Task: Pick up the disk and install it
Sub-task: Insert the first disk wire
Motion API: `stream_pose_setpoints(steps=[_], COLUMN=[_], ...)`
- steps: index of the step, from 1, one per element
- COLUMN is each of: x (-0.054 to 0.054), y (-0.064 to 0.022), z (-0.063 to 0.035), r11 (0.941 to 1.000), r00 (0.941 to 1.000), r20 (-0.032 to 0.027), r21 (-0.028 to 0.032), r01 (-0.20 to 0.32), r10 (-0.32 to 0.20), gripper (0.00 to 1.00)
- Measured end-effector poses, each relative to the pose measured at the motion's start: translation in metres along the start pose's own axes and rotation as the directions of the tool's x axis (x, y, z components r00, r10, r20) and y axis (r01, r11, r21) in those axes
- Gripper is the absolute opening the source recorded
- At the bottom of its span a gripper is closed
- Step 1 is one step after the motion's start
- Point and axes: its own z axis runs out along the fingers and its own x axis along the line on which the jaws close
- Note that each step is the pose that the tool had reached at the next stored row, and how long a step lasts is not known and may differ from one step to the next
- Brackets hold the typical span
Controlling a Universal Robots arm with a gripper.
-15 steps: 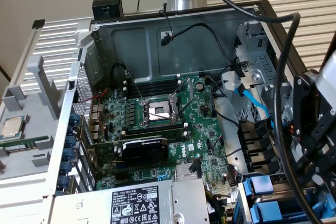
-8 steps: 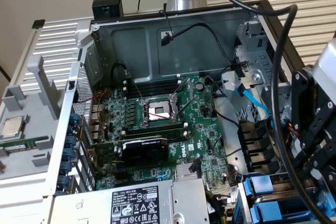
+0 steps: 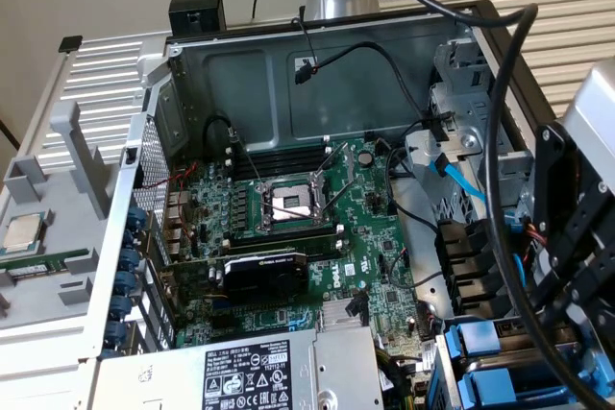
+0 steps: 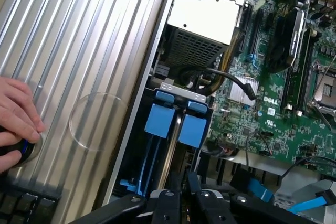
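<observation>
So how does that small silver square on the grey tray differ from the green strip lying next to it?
The processor chip is square; the memory stick is long and narrow. The chip has a shiny silver top; the stick is a green board. Both lie flat on the grey tray, side by side, outside the computer case, at the exterior view's left.

A black cable [image 4: 231,77] curves beside the drive bay [image 4: 178,88], perhaps obstructing.
</observation>
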Motion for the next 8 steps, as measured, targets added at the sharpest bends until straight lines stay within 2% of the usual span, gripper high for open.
stream_pose_setpoints(steps=[8], x=[0.0], y=[0.0], z=[0.0001], r11=[0.9989], r00=[0.9989], r20=[0.0057], r21=[0.0061], r01=[-0.047], r10=[0.047], gripper=[0.16])
